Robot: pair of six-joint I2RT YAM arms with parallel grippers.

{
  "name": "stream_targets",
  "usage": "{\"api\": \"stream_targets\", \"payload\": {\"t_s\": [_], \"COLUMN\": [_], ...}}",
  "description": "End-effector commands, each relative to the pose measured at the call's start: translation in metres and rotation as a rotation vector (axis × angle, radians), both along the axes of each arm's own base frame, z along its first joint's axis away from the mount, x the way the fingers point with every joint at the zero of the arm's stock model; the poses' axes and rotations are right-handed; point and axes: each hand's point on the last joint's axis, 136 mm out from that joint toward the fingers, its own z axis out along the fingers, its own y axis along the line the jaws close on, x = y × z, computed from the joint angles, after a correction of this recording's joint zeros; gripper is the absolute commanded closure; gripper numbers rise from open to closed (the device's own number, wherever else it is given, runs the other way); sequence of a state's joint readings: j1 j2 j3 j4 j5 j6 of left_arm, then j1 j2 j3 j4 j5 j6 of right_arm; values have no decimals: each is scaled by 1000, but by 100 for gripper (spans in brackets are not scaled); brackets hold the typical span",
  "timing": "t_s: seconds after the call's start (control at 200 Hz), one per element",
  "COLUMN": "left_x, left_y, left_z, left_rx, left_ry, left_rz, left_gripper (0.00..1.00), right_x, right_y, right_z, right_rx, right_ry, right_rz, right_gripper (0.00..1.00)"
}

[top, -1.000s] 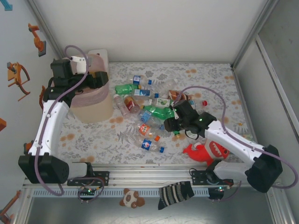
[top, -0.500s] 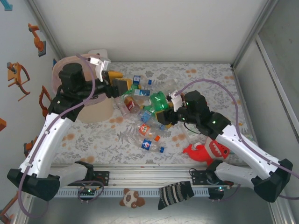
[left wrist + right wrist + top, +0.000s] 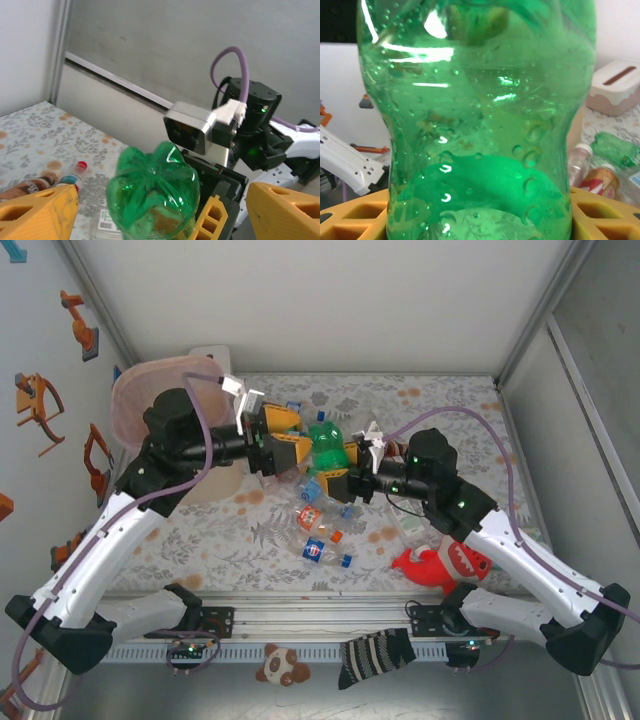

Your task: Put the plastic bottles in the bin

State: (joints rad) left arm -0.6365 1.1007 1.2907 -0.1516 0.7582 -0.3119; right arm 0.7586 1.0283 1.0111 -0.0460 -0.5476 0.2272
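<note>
Lifted the green bottle point(image 3: 323, 443) off the counter point(image 3: 450, 410), clamped in the right fingers point(image 3: 600, 212). Swung the left fingers point(image 3: 40, 212) over from the bin point(image 3: 125, 405), spread wide beside it. Probably passing it across.

The bin point(image 3: 135, 392) stands at the tabletop's point(image 3: 450, 420) far left, the loose bottles point(image 3: 318, 551) strewn to its right. Above that pile, the raised bottle point(image 3: 325, 443) sits between the left hand point(image 3: 283, 435) and the right hand point(image 3: 345, 468); the plush toy point(image 3: 440, 565) lies at the near right.
</note>
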Motion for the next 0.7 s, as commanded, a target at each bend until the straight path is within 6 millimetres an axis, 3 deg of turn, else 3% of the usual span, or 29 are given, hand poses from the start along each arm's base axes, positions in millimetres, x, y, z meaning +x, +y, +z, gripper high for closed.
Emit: {"api": "stream_targets", "payload": {"t_s": [0.0,0.416,0.696], "left_x": [-17,-44,-46], "left_y": [-3,-29,-35], "left_z": [16,20,21], "left_rx": [-63,-72,-71], "left_ry": [-60,-111,-113], "left_rz": [-61,-226,-249], "left_gripper": [11,14,23], "right_x": [-16,-31,-30], "right_y": [2,-1,-2], "right_z": [46,84,82], "right_rx": [113,184,154], "right_ry": [-93,-145,-144], "right_rz": [74,124,111], "right_gripper": [48,49,49]}}
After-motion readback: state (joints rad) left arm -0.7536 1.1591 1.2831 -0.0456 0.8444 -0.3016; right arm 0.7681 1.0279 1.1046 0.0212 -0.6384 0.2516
